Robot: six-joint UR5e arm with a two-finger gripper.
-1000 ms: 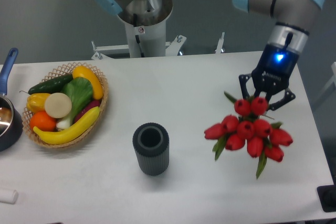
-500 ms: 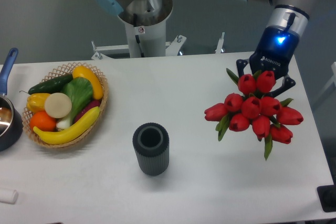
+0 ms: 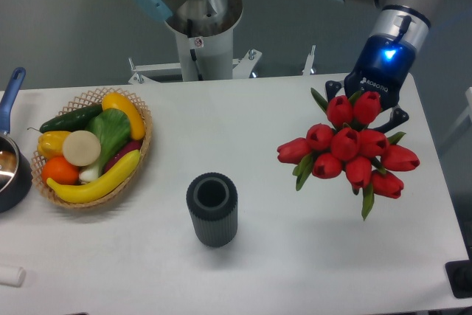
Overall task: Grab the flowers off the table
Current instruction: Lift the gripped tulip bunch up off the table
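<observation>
At right of frame, the gripper (image 3: 366,112) is clamped on the flowers (image 3: 348,149) above the table (image 3: 280,256).

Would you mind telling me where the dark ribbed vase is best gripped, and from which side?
Grip the vase across its ribbed wall, coming from above or the front. It stands upright and apart from the basket and the flowers, so both sides look free.

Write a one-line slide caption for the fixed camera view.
UR5e pincer holding red tulips above the white table, with a dark ribbed cylinder and produce basket alongside.
</observation>
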